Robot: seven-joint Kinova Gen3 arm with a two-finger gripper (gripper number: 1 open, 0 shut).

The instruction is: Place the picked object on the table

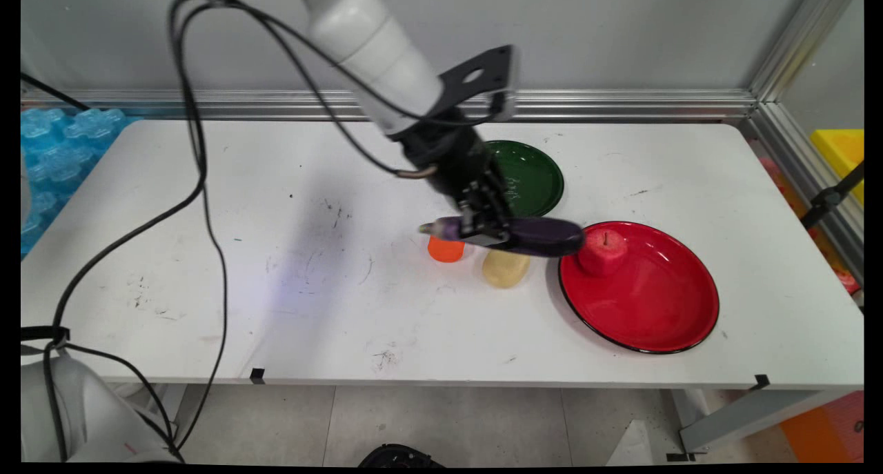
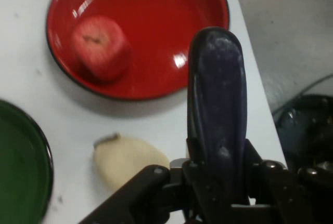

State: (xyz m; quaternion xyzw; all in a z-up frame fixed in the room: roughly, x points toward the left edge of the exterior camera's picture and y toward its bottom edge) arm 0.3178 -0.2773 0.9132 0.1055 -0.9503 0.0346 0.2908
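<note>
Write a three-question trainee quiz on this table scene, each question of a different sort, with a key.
1. True or false: the hand holds the eggplant above the table.
2. Which plate holds the apple? A) green plate B) red plate C) neither
3. Fill in: the pale pear lies between the orange cup and the ____ plate.

Key: 1 true; 2 B; 3 red.
</note>
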